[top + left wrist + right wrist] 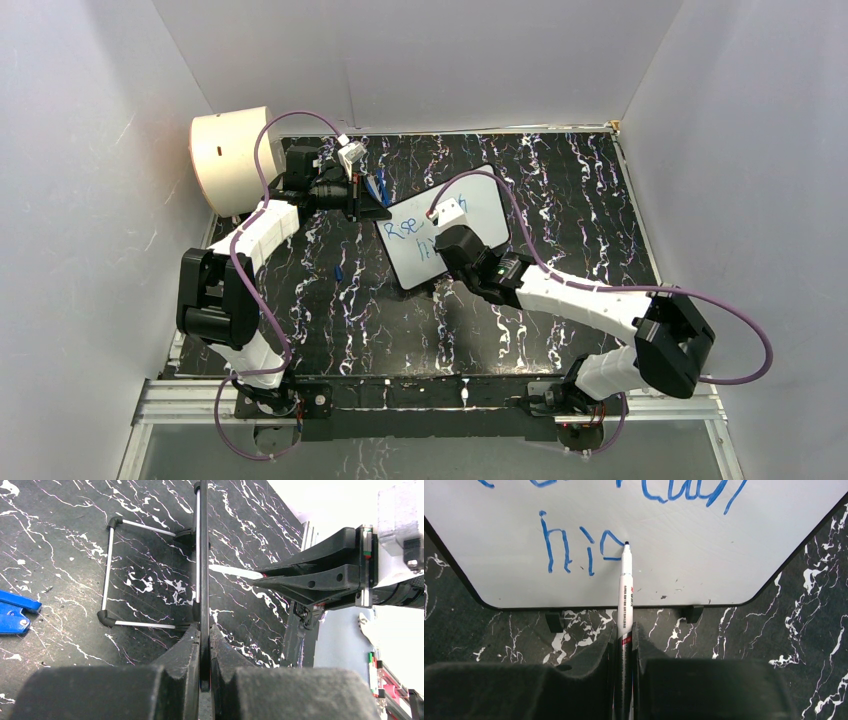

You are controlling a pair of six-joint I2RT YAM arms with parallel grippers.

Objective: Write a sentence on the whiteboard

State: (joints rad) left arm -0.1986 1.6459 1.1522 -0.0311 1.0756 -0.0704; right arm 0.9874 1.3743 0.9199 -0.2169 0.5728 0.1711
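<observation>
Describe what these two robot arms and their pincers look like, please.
Both the left arm and right arm have white boxy shells between chunky black joints. A thin purple cable loops along each to a small white camera block at the wrist. The left gripper and right gripper each have two matte black, tapering fingers.

Plain white walls (420, 60) box in a black, white-veined tabletop (570, 190); an aluminium rail (190, 400) edges its near side.
</observation>
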